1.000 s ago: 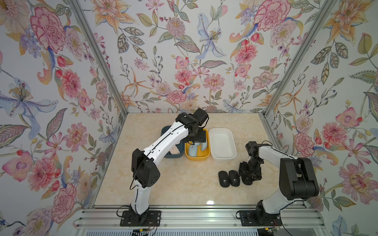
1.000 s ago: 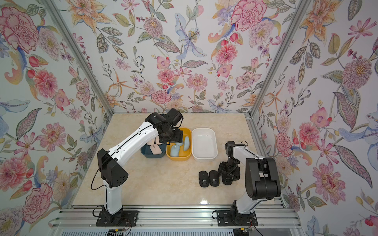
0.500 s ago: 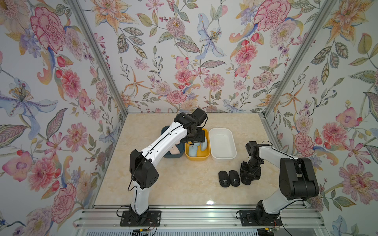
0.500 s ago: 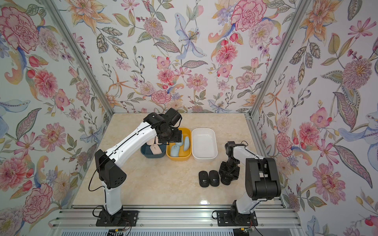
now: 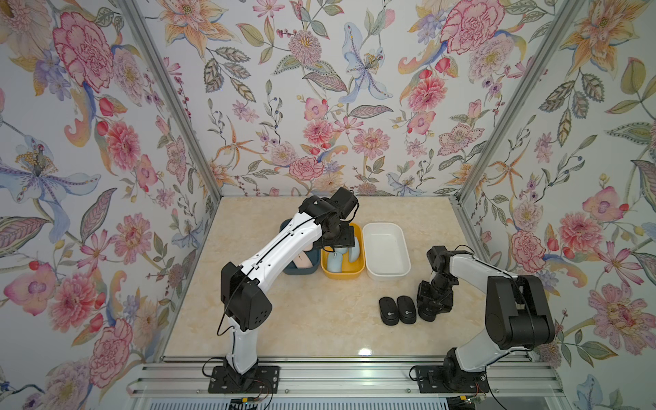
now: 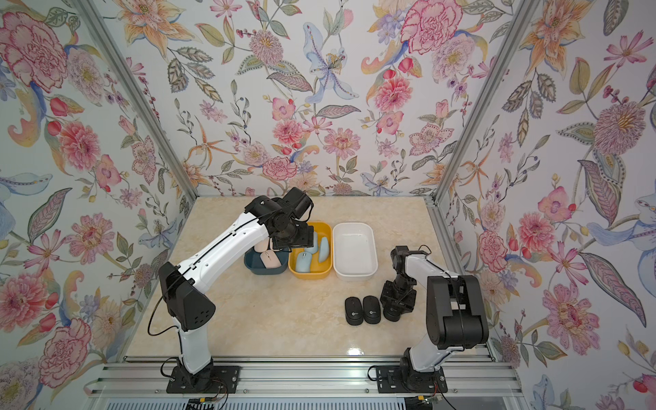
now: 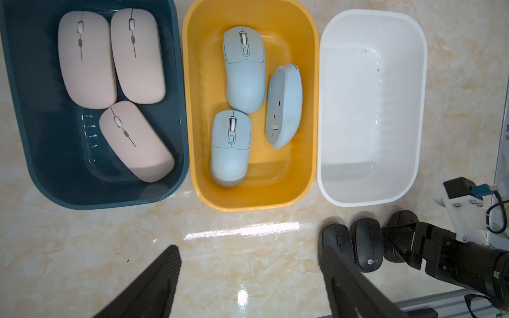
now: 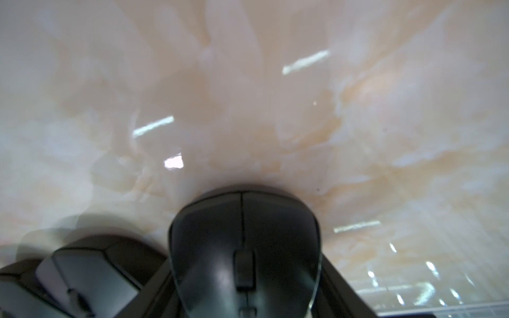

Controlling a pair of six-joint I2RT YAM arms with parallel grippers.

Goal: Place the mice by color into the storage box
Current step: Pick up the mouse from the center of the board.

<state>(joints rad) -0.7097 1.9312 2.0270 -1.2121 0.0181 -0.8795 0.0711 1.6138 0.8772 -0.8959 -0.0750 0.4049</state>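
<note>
The storage box is three bins side by side. The dark blue bin (image 7: 16, 110) holds three pink mice (image 7: 85, 60). In the yellow bin (image 7: 190, 137) lie three light blue mice (image 7: 243, 68), one of them on its side. The white bin (image 7: 422, 82) is empty. Two black mice (image 5: 388, 310) (image 5: 406, 309) lie together on the table. My right gripper (image 5: 431, 309) stands right of them, shut on a third black mouse (image 8: 245, 247). Above the yellow bin, my left gripper (image 7: 248, 253) hangs open with nothing in it.
The marble table (image 5: 312, 312) is walled by floral panels on three sides, with a metal rail (image 5: 355, 376) along the front. The loose black mouse (image 8: 91, 275) sits close beside my right gripper's finger.
My right gripper has closed on the third black mouse. The left arm has hardly moved above the bins.
</note>
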